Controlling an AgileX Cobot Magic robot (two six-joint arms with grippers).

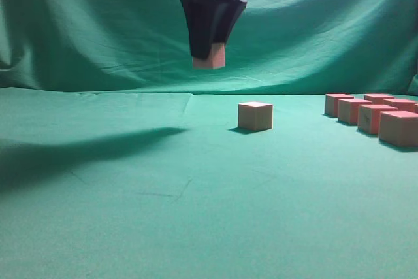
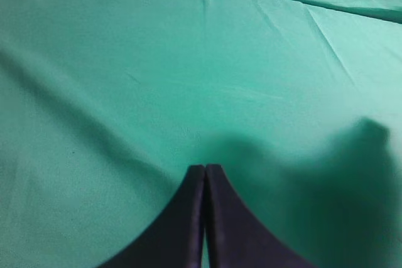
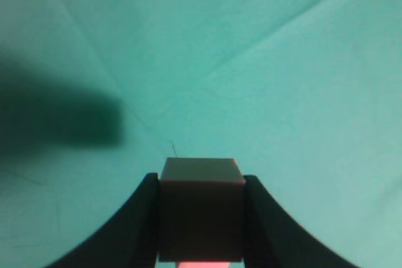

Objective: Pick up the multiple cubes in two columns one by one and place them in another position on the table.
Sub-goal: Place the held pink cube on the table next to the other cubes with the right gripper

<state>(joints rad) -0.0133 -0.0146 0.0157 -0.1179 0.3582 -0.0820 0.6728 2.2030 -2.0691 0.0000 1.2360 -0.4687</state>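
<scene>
High above the green table (image 1: 196,213), my right gripper (image 1: 210,53) hangs in the exterior view, shut on one cube (image 1: 209,57) whose tan bottom pokes out below the black fingers. In the right wrist view the same cube (image 3: 201,208) fills the gap between the two fingers (image 3: 267,218). A single cube (image 1: 255,115) stands alone on the cloth, below and to the right of the held one. Several more cubes (image 1: 372,117) sit in two columns at the far right. My left gripper (image 2: 205,169) shows only in its wrist view, shut with nothing between its fingertips.
A draped green backdrop (image 1: 98,24) rises behind the table. A long dark shadow (image 1: 78,151) lies across the left of the cloth. The cloth carries shallow wrinkles.
</scene>
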